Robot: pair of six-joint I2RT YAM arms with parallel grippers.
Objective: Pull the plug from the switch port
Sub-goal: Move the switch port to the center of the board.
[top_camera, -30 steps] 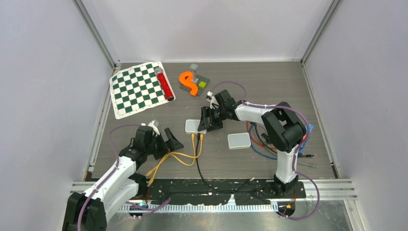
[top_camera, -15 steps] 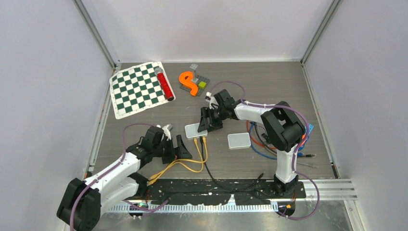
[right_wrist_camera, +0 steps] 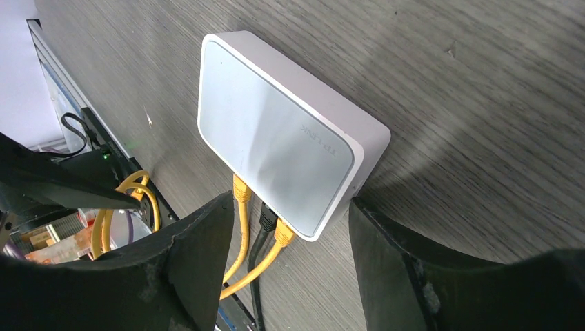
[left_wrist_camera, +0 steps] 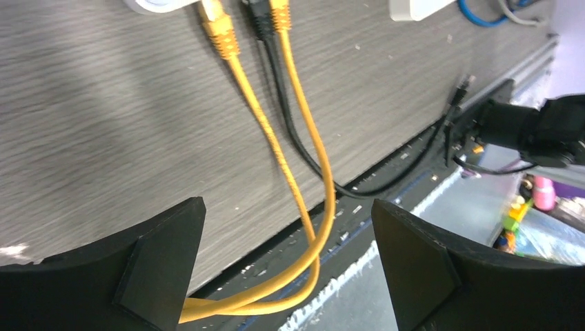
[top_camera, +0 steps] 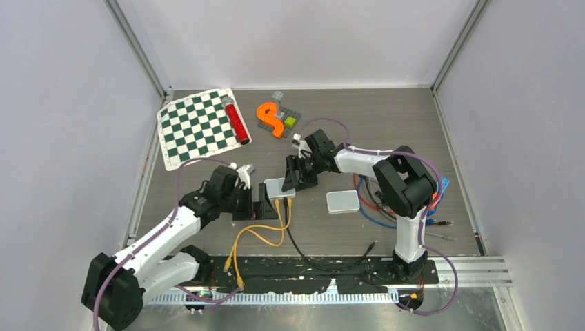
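Change: your left gripper has swung in from 7 o'clock and now sits just at 9 o'clock of the plugs.
Left jaws: spread, holding nothing.
Right jaws: your right gripper is spread astride the port end of the switch.
Plugs: all three seated, at the switch's 6 o'clock edge.
Meaning: the approach is still under way; you still have to grip.

Switch: grey "TP-LINK" brand mark on top face, near right edge; small, slanted

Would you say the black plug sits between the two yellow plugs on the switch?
Yes, the black plug enters the switch between both yellow plugs.
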